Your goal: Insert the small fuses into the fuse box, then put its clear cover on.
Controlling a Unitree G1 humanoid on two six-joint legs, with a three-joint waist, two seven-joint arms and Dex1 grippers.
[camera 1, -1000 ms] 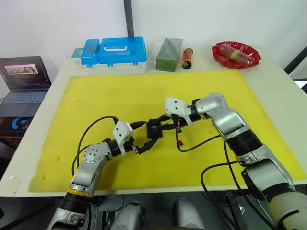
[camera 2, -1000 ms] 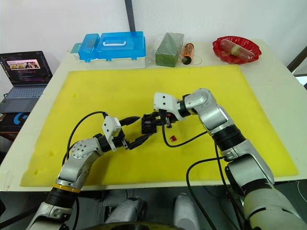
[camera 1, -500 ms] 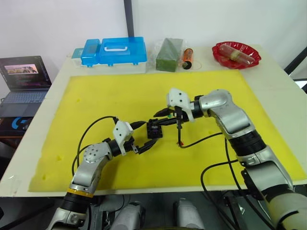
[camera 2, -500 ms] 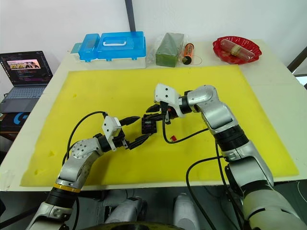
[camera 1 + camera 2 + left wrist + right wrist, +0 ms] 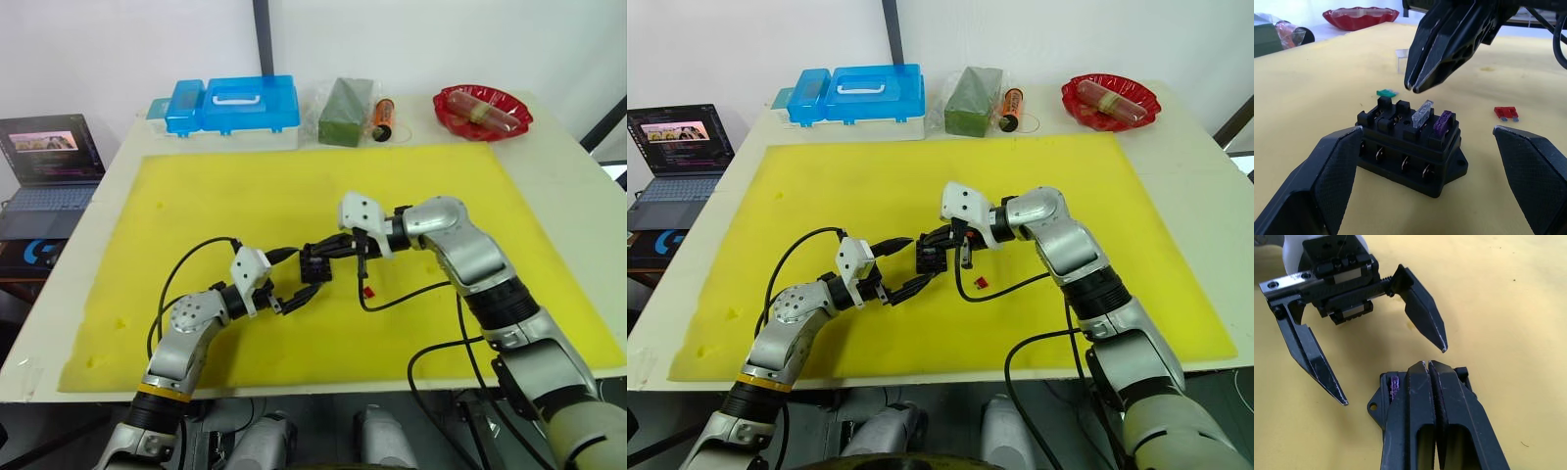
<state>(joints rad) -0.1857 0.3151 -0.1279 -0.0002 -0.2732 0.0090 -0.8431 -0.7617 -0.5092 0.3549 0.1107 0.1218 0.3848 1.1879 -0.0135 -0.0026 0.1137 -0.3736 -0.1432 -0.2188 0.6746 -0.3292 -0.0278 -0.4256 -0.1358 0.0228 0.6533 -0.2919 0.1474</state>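
Note:
The black fuse box [image 5: 1405, 144] sits mid-mat between the wide-open fingers [image 5: 1334, 169] of my left gripper [image 5: 307, 271], which do not touch it. A pale whitish fuse [image 5: 1421, 113] and a purple fuse [image 5: 1442, 122] stand in its slots. My right gripper [image 5: 1413, 88] hovers shut just above the box, with nothing seen between its tips. A green fuse [image 5: 1386, 93] lies on the mat behind the box, and a red fuse [image 5: 368, 292] lies on the box's right. The clear cover [image 5: 1401, 59] stands farther back, partly hidden by the right gripper.
A yellow mat [image 5: 196, 196] covers the table. Along the back edge are a blue case [image 5: 233, 106], a green block [image 5: 345, 98], an orange cylinder [image 5: 382, 117] and a red dish [image 5: 482, 110]. A laptop [image 5: 49, 157] sits off the table's left. Black cables trail over the mat.
My right gripper rose a little and stayed over the fuse box. The left gripper and the box have stayed put.

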